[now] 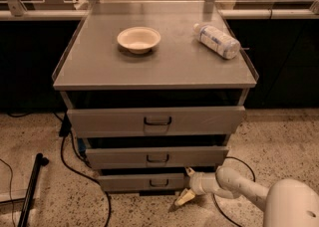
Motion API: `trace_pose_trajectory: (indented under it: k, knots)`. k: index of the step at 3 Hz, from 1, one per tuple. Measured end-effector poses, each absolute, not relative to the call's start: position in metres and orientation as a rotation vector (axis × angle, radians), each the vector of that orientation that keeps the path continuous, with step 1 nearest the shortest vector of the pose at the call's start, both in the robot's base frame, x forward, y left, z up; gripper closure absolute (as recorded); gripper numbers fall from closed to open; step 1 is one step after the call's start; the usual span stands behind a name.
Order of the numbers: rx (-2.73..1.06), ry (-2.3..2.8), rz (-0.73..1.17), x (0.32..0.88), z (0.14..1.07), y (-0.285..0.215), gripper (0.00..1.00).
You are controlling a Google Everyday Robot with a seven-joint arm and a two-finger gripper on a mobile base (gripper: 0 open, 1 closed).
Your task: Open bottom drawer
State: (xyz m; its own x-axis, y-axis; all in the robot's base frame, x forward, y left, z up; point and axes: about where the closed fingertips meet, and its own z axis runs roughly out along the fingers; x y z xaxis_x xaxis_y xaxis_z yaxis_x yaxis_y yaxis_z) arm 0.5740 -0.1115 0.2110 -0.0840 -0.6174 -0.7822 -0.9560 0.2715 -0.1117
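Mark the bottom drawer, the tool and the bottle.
bottom drawer point(127, 181): camera view, grey front, left of its handle.
tool point(181, 187): camera view, midway between its spread fingertips, low at the drawer's right end.
bottle point(217, 41): camera view, middle of its body, lying on its side.
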Motion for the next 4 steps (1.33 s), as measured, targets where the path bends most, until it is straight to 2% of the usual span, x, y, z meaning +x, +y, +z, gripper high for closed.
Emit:
trace_pose_trajectory:
  k: [3, 4]
  knots:
    - [-1.413, 1.846, 0.567, 0.602, 0.167, -0.117, 0.00]
    - [-1.413, 1.848, 0.566, 0.602, 0.167, -0.117, 0.16]
